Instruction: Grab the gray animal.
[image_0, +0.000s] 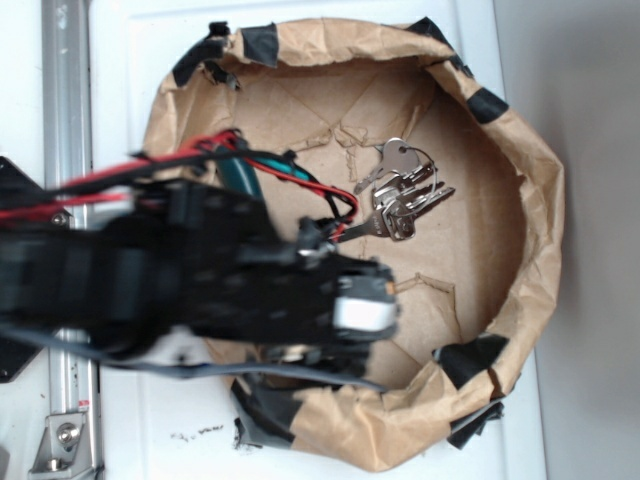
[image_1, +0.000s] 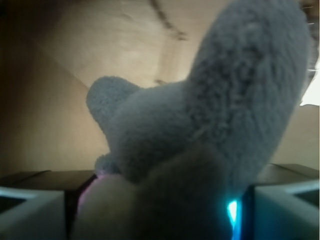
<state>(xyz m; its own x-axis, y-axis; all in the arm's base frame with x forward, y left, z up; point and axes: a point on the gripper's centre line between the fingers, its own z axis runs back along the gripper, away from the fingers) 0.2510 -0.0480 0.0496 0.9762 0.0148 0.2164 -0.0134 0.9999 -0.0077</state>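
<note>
In the wrist view the gray animal (image_1: 210, 115) fills most of the frame, with fuzzy gray plush and a paler part low down. It sits between my gripper's (image_1: 157, 205) two pale fingers (image_1: 30, 212), which press on it from both sides, so the gripper is shut on it. In the exterior view my black arm (image_0: 200, 270) reaches over the left part of the paper-lined container (image_0: 530, 200) and hides both the gripper and the animal.
A bunch of silver keys (image_0: 400, 190) lies in the container's upper middle. A bit of a dark green object (image_0: 243, 180) shows beside the arm's red and black cables. The crumpled paper walls are taped with black tape (image_0: 470, 360). A metal rail (image_0: 65, 90) runs along the left.
</note>
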